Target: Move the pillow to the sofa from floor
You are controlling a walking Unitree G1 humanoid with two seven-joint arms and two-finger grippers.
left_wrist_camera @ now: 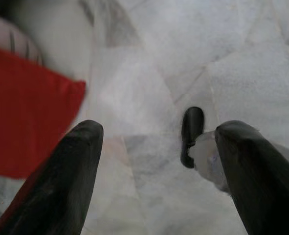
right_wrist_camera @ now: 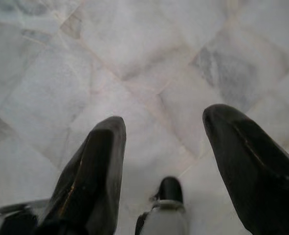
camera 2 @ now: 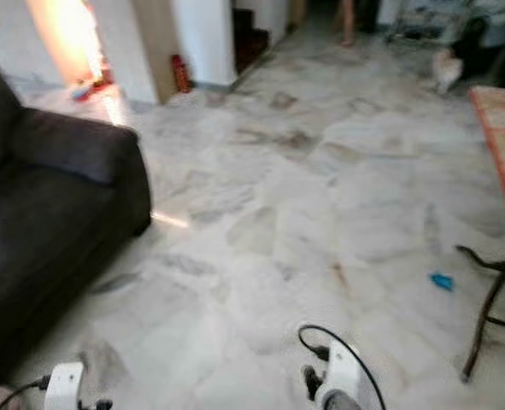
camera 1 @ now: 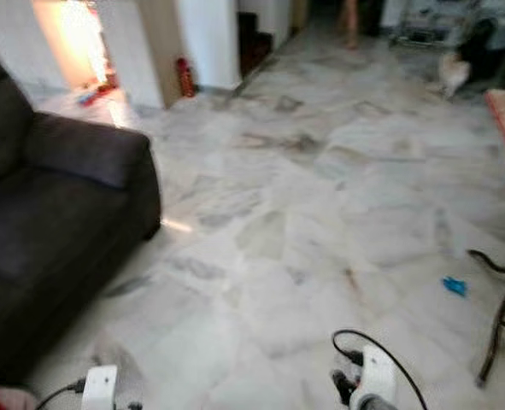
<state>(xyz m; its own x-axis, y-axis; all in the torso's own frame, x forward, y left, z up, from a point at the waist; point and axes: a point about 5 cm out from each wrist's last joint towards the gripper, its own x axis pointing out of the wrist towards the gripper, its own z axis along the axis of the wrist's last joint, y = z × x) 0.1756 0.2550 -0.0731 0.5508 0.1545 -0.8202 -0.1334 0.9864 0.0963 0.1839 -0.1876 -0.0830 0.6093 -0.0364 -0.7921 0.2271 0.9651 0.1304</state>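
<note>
Left hand [left_wrist_camera: 154,166] hangs low over the marble floor [camera 1: 320,213], fingers [left_wrist_camera: 71,181] spread apart, nothing between them. Right hand [right_wrist_camera: 173,166] same: fingers wide, empty, bare tile under it.

Pillow [left_wrist_camera: 27,107]: red, lying on the floor, left side of the left wrist frame, just beside the left finger, apparently not touching. A red sliver of it sits at the bottom left corner of the left eye frame [camera 1: 0,397], by the base of the dark sofa [camera 1: 47,222], which fills the left of the head frames.

Step in hand, as I read it: reach and grasp, not yet begun. To do it well: swing the left hand toward the pillow so the red edge lands between the fingers, drop until they bracket the fabric, then close. Soft fill, so bite deep into an edge or corner; a shallow pinch will likely slip. Sofa seat is close, short lift.

Table leg [camera 1: 500,325] and small blue scrap [camera 1: 455,286] at lower right, well apart from all this.
</note>
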